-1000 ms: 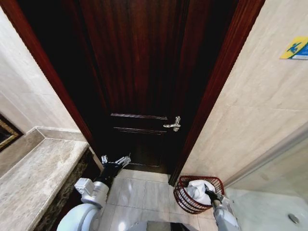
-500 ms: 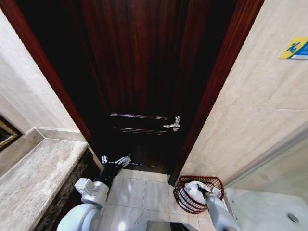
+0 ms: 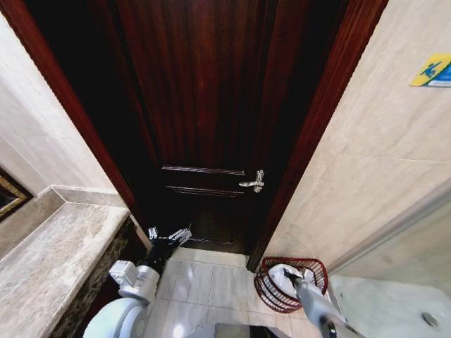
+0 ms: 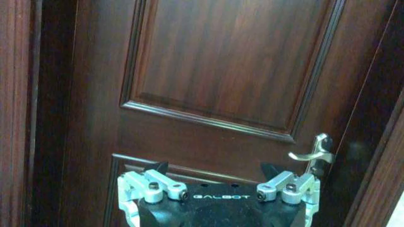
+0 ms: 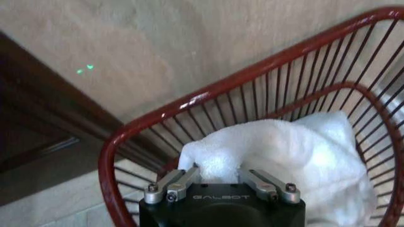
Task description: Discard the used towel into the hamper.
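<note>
The hamper [image 3: 269, 290] is a dark red wire basket on the floor tiles by the right door jamb, seen close in the right wrist view [image 5: 189, 105]. The used towel [image 3: 282, 280], white and crumpled, lies inside it [image 5: 296, 151]. My right gripper [image 3: 288, 273] reaches down into the hamper. In the right wrist view a fold of the towel sits between the fingers of the right gripper [image 5: 218, 172], which are starting to open. My left gripper [image 3: 169, 235] hangs open and empty in front of the door, also seen in the left wrist view [image 4: 215, 166].
A closed dark wooden door [image 3: 204, 105] with a silver lever handle [image 3: 254, 183] fills the middle. A marble counter [image 3: 49, 260] runs along the left. A tiled wall [image 3: 373, 162] stands on the right, with a shower floor [image 3: 394, 310] beside the hamper.
My right arm has swung left and deeper over the hamper, with the towel bunched under the gripper. The left arm has not moved.
</note>
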Available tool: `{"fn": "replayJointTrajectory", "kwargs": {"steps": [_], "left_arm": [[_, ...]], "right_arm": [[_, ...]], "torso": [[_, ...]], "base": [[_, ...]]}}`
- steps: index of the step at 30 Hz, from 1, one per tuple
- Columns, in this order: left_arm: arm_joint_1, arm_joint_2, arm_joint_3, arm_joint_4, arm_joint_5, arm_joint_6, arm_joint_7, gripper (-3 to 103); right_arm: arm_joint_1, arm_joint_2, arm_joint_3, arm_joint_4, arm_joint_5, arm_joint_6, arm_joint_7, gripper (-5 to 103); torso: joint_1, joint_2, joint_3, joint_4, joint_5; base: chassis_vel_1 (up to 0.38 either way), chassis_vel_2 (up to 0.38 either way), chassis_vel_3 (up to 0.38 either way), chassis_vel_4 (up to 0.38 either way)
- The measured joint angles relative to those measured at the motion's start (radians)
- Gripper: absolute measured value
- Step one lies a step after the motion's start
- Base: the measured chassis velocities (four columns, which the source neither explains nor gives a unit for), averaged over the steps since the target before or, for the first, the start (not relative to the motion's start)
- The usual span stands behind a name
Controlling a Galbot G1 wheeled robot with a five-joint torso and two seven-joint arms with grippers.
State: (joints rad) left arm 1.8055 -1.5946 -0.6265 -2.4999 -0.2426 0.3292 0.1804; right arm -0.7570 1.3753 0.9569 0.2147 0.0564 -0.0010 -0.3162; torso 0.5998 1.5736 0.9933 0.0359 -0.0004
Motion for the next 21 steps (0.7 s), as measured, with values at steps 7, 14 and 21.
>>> {"fn": "replayJointTrajectory", "kwargs": {"steps": [7, 14, 21], "left_arm": [[0.000, 0.000, 0.000, 0.000, 0.000, 0.000, 0.000, 99], [0.000, 0.000, 0.000, 0.000, 0.000, 0.000, 0.000, 99], [0.000, 0.000, 0.000, 0.000, 0.000, 0.000, 0.000, 99]], "right_arm": [[0.027, 0.004, -0.024, -0.011, -0.015, 0.000, 0.007, 40], [0.034, 0.006, -0.016, -0.024, -0.100, 0.018, 0.013, 68], [0.009, -0.026, -0.012, -0.014, -0.065, 0.013, 0.000, 94]], "torso": [[0.000, 0.000, 0.000, 0.0002, 0.0004], [0.000, 0.000, 0.000, 0.0002, 0.0006], [0.000, 0.000, 0.000, -0.0003, -0.0004]], "base": [[0.000, 0.000, 0.000, 0.000], [0.000, 0.000, 0.000, 0.000], [0.000, 0.000, 0.000, 0.000]]}}
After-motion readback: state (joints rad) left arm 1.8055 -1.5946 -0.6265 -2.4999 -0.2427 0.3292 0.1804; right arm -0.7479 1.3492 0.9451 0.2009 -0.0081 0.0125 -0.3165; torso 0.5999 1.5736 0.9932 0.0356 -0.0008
